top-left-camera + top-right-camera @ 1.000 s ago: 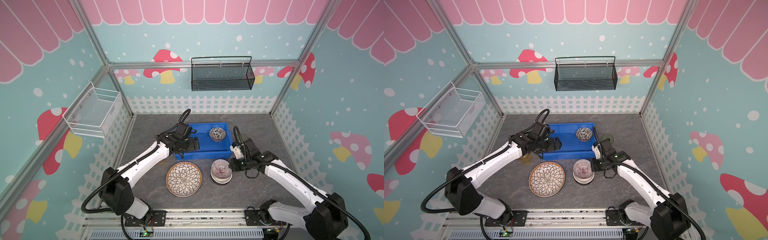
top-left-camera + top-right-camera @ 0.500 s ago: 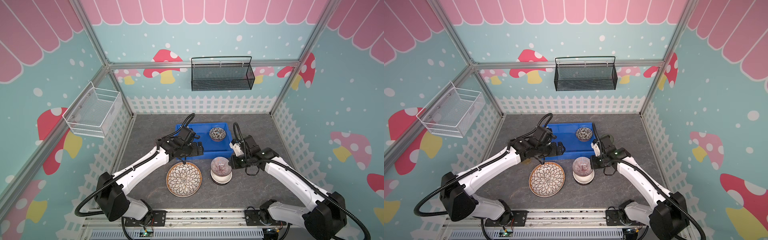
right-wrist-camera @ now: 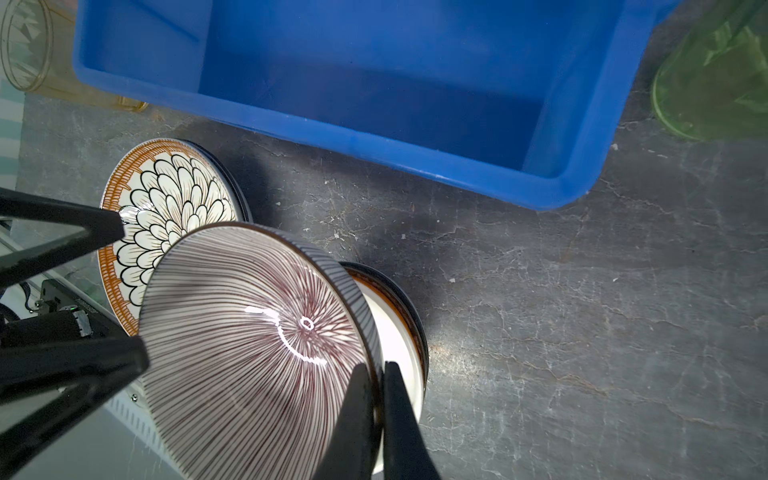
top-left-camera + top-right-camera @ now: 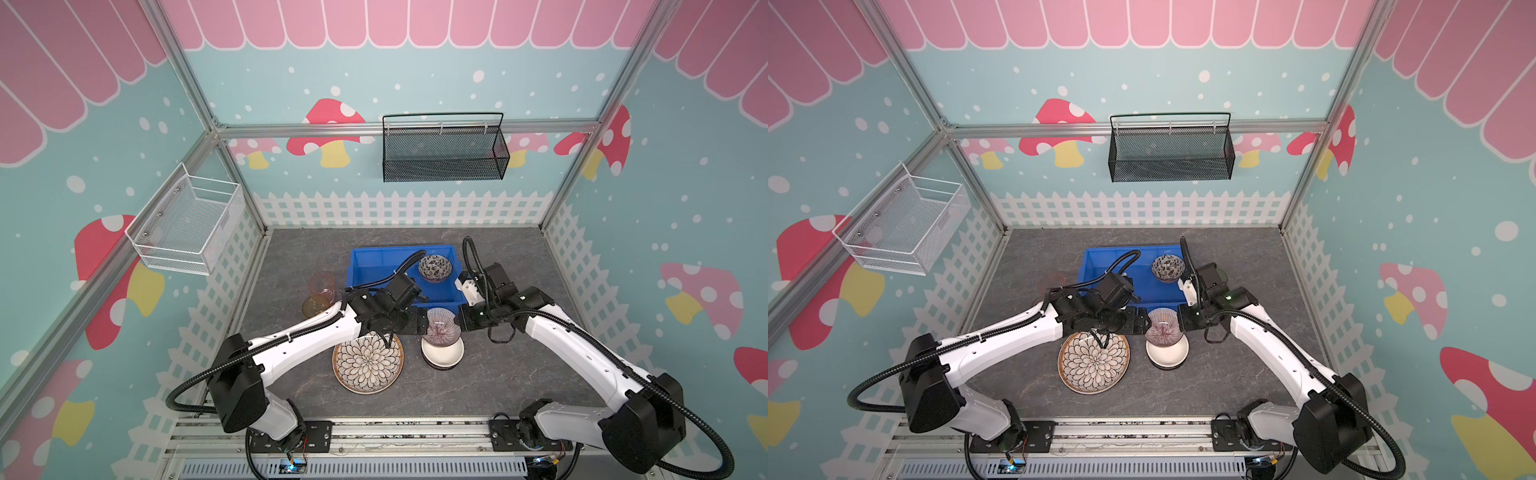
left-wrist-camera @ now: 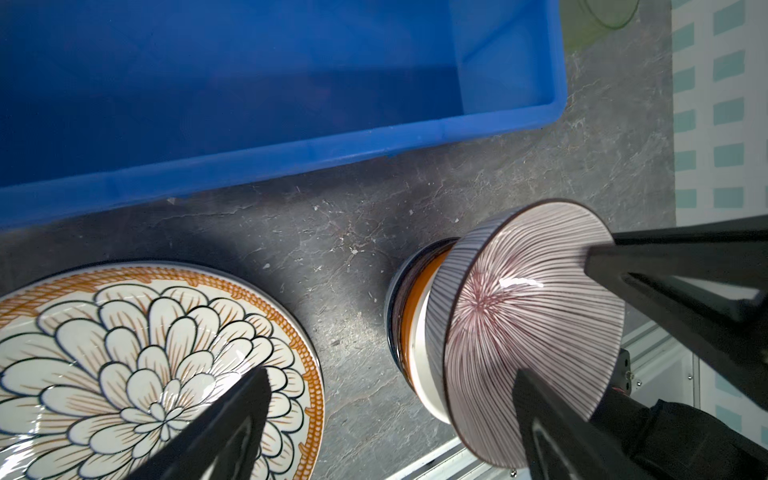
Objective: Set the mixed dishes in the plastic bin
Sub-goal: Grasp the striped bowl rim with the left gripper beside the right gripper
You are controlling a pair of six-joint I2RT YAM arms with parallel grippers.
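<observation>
The plastic bin [image 4: 374, 270] [image 4: 1100, 266] [image 5: 291, 158] [image 3: 374, 137] is bright blue and holds a small dark patterned bowl [image 4: 434, 267] [image 4: 1168, 267]. In front of it, my right gripper [image 3: 376, 365] [image 4: 459, 322] is shut on the rim of a purple-striped bowl [image 4: 442, 327] [image 4: 1163, 327] [image 5: 532, 324] [image 3: 249, 340]. That bowl is tilted just above a white brown-rimmed bowl [image 4: 442, 357] [image 3: 399, 345]. My left gripper [image 5: 390, 374] [image 4: 419, 324] is open at the bowl's opposite side, one finger over the bowl. Its other finger is over the petal-pattern plate [image 4: 368, 365] [image 5: 124, 353].
A pink cup [image 4: 321, 284] and an amber cup [image 4: 314, 306] stand left of the bin. A green cup [image 3: 715, 83] [image 5: 598, 12] stands right of it. A black mesh basket [image 4: 444, 162] and a white wire basket [image 4: 187, 228] hang on the walls.
My left gripper has swung from over the bin back and right to the striped bowl's side. The right gripper has kept its hold on the bowl's rim.
</observation>
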